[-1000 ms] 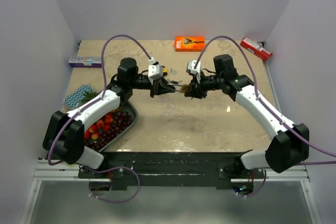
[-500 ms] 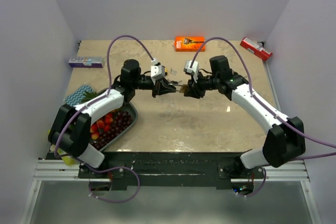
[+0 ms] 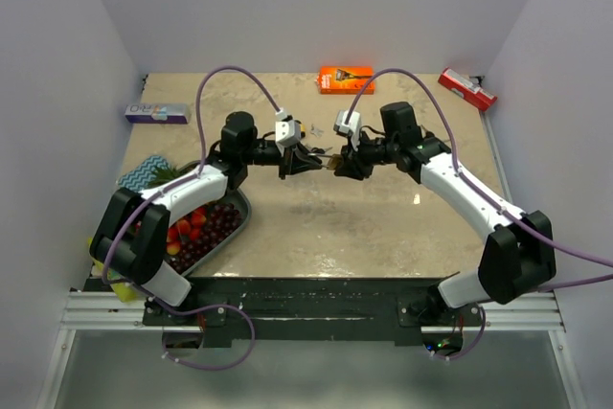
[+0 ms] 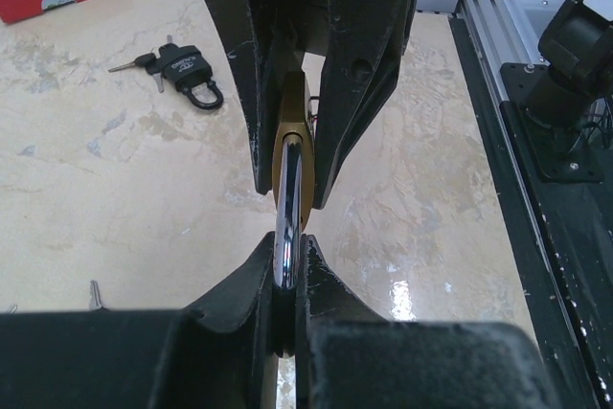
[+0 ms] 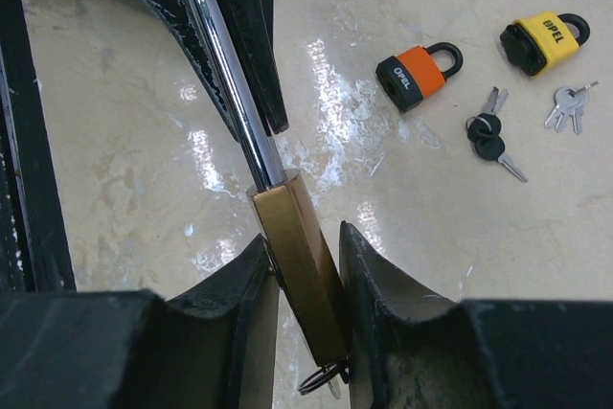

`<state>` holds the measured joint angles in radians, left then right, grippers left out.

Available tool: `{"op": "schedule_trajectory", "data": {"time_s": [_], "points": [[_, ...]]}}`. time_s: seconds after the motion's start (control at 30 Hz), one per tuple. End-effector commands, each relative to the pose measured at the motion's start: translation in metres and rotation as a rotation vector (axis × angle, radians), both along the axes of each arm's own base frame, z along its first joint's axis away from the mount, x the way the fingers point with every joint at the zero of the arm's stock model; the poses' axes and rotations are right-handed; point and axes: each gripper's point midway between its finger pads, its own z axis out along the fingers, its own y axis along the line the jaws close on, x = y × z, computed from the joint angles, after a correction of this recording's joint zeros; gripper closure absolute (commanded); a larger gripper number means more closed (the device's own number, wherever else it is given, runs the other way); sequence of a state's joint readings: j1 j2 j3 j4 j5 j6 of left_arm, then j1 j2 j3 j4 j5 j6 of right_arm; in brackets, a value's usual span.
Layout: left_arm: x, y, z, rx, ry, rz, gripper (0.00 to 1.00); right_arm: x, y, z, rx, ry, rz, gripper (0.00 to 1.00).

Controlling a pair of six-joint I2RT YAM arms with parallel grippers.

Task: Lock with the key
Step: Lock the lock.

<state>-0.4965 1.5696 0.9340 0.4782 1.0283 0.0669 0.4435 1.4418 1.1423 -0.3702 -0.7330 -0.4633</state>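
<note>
A brass padlock (image 3: 329,160) hangs in the air between my two grippers above the table's middle. My left gripper (image 3: 311,160) is shut on its chrome shackle (image 4: 287,227), seen edge-on in the left wrist view between my fingertips. My right gripper (image 3: 342,162) is shut on the brass body (image 5: 302,256), which sits tilted between its two fingers. A key ring (image 5: 321,382) shows under the body; the key itself is hidden. In the right wrist view the shackle (image 5: 230,112) runs up into the left gripper's fingers (image 5: 244,35).
An orange padlock (image 5: 419,69), a yellow padlock (image 5: 544,40) and loose keys (image 5: 493,136) lie on the table. A black padlock with keys (image 4: 187,72) lies further off. An orange box (image 3: 346,79), a red box (image 3: 467,89), a blue box (image 3: 154,113) and a fruit tray (image 3: 239,217) ring the table.
Both grippers, still joined on the padlock, have sunk slightly toward the table top. The left arm's elbow has swung inward.
</note>
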Motion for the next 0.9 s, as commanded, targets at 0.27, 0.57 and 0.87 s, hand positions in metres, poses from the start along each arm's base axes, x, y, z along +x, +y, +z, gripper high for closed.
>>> {"op": "schedule_trajectory", "data": {"time_s": [0.27, 0.57, 0.87], "points": [[-0.048, -0.009, 0.042, -0.004, -0.101, -0.106, 1.00, -0.042, 0.039, 0.090, 0.215, -0.307, 0.382, 0.98], [-0.042, 0.009, 0.048, 0.048, -0.103, -0.056, 1.00, -0.040, -0.015, 0.046, 0.034, -0.175, 0.241, 0.32], [-0.035, 0.021, 0.064, 0.048, -0.108, -0.027, 1.00, -0.055, -0.050, 0.036, -0.029, -0.107, 0.181, 0.24]]}}
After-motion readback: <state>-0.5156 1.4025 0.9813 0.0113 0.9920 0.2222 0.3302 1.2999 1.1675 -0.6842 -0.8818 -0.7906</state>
